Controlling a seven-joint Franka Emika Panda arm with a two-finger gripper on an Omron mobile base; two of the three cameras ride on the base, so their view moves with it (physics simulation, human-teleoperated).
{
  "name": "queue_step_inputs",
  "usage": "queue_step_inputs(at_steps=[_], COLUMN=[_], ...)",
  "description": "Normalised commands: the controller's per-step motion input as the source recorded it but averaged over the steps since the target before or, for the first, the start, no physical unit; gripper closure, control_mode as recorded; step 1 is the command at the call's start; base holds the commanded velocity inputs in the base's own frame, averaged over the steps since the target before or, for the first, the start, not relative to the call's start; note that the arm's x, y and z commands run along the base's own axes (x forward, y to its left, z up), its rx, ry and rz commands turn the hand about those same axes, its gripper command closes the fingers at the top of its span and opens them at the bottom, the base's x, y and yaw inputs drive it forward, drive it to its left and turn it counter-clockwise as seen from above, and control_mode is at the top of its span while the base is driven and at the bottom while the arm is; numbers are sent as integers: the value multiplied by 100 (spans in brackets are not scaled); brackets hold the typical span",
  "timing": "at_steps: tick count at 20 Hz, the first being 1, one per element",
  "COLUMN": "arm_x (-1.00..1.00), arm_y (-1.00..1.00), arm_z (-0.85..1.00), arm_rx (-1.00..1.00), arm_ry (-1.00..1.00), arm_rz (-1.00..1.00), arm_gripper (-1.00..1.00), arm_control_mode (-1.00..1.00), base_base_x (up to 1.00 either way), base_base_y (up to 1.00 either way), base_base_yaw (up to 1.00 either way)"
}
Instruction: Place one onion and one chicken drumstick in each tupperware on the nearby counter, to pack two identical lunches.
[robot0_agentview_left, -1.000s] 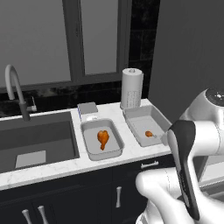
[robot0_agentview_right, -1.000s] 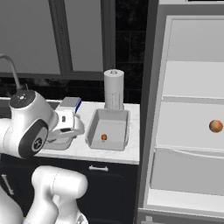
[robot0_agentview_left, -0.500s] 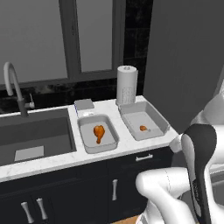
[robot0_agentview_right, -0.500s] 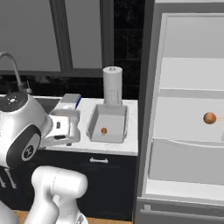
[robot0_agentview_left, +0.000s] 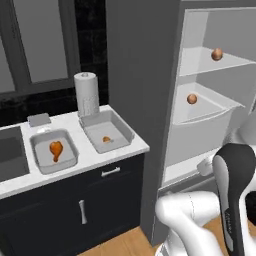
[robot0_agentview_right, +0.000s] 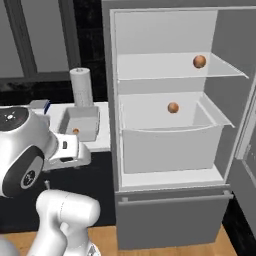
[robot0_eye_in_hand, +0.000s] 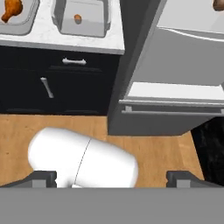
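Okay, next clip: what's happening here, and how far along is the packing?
The robot faces an open fridge beside the counter, its gripper open and empty. Of the two tupperware containers on the counter, the left one holds a chicken drumstick, and the right one holds a small orange-brown item, too small to identify. Two round brown items, probably onions, sit in the fridge: one on the upper shelf, one lower. Packing looks unfinished.

counter (robot0_agentview_left: 125, 150) | two tubs: drumstick (robot0_agentview_left: 56, 149) left, small orange item (robot0_agentview_left: 106, 139), perhaps drumstick, right
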Motion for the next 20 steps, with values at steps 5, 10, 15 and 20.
queue_step_inputs(at_steps=[5, 10, 15, 20], arm_x=[0, 0, 0, 0], arm_y=[0, 0, 0, 0], arm_z=[0, 0, 0, 0], arm_rx=[0, 0, 0, 0], arm_ry=[0, 0, 0, 0], arm_rz=[0, 0, 0, 0], arm_gripper=[-100, -100, -100, -100], arm_control_mode=[100, 100, 100, 100], base_base_x=[25, 38, 62, 50], base_base_y=[-87, -54, -29, -19], base_base_yaw=[-9, 1, 17, 24])
